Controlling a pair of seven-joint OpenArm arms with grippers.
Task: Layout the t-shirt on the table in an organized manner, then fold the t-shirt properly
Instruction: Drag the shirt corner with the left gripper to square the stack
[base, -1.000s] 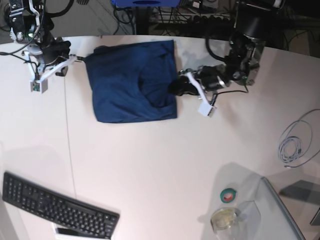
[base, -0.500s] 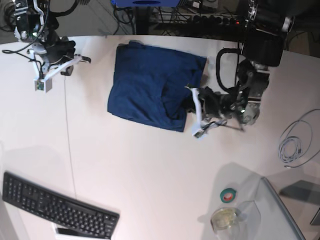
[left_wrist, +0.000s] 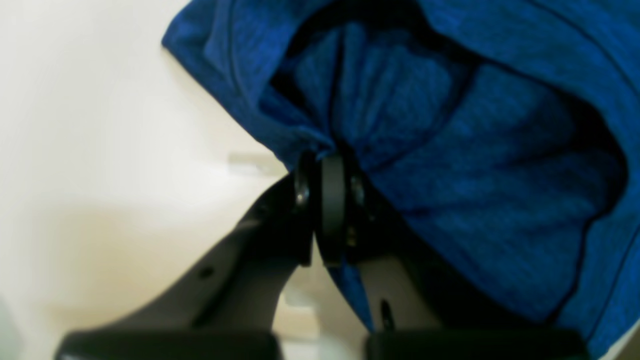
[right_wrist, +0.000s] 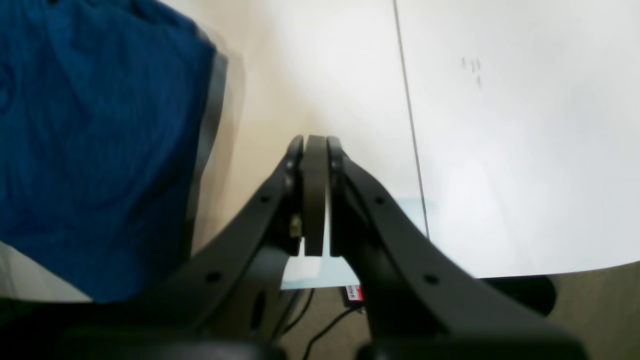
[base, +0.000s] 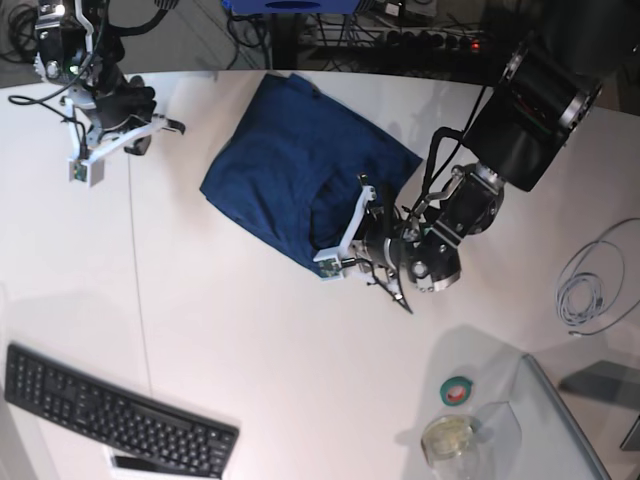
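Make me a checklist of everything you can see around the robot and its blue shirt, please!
Surface: white table with a thin dark seam.
Job's things: t-shirt, navy, lying folded and askew.
Clutter: black keyboard; green tape roll; round clear dish.
Grippers: left gripper, jaws shut on the t-shirt's edge; right gripper, jaws shut on nothing, beside the shirt.
Cables: coiled grey cable on the table; more wires behind the far edge.
Surroundings: blue object past the table.
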